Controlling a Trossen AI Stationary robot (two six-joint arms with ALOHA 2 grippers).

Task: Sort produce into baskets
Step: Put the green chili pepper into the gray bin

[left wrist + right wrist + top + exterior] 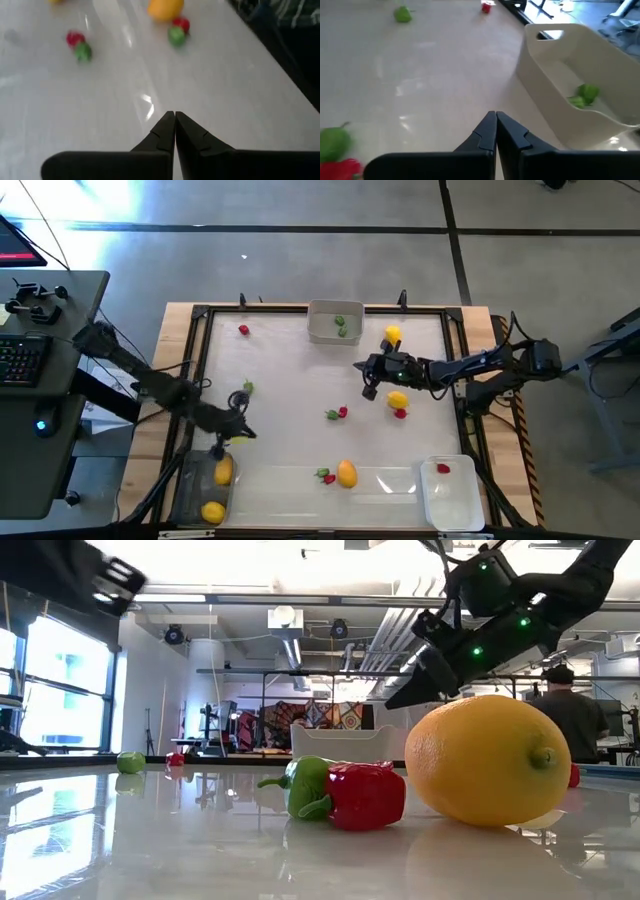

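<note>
My left gripper [243, 434] is shut and holds nothing; it hangs over the table's near left, just beyond the dark-tinted basket [190, 490], which holds two yellow fruits [222, 470]. My right gripper [368, 391] is also shut and holds nothing, over the table's middle right beside a yellow fruit [397, 400] and a red piece [401, 414]. The pale grey basket [322, 330] at the far edge holds green pieces [585, 95]. The white basket [450, 500] at the near right holds a red piece [443, 469]. Loose produce lies on the table: a yellow fruit [346, 472], red-and-green pairs [335, 413] [325, 475].
More loose pieces lie about: a red one [243, 330] at the far left, a green one [248, 387] near my left arm, a yellow one [392, 335] beside the grey basket. A raised black frame [180, 360] rims the white work surface. A person [565, 710] stands in the room beyond.
</note>
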